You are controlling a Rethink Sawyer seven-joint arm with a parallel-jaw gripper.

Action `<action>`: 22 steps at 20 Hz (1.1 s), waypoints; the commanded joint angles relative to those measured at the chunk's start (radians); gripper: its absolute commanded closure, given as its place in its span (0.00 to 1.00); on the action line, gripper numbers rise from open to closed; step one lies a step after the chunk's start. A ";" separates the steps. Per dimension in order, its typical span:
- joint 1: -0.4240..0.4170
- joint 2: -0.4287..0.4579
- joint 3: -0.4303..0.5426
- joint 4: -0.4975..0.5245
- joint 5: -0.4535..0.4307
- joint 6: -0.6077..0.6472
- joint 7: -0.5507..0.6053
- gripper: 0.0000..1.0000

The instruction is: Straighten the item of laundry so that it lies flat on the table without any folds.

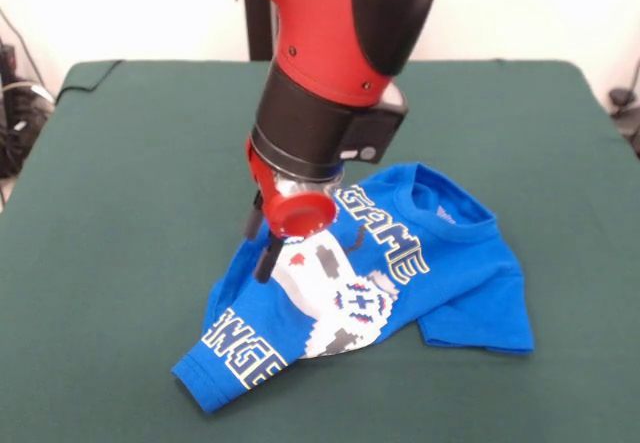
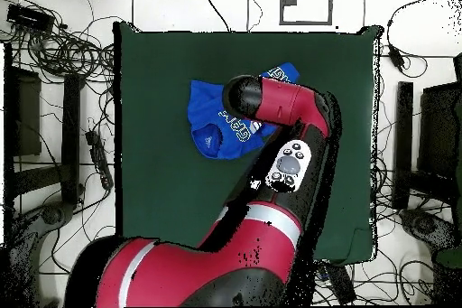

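The big green table (image 1: 120,263) fills most of the front view. Its cloth top is dark green and bare all around the shirt.

The red and black arm (image 1: 340,53) comes down from the top and hangs over the middle of the table. In the overhead view the arm (image 2: 271,232) bends across the table and covers part of the shirt.

The blue T-shirt (image 1: 460,263) lies near the middle of the table, right under the arm. It is not flat. It is bunched up, with folds, and one end is twisted into a narrow tail. White letters and a white game-controller print show on it.

The claw (image 1: 268,253) is low, a little above the shirt. Dark fingers poke down beside the cloth. The claw is open, and it does not have hold of the shirt.
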 commanded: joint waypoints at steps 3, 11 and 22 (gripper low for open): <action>0.022 0.010 0.160 0.047 -0.047 -0.008 -0.065 0.00; 0.017 0.008 0.164 0.076 -0.050 -0.036 -0.053 0.00; 0.049 -0.002 0.111 0.123 -0.066 -0.058 -0.008 0.00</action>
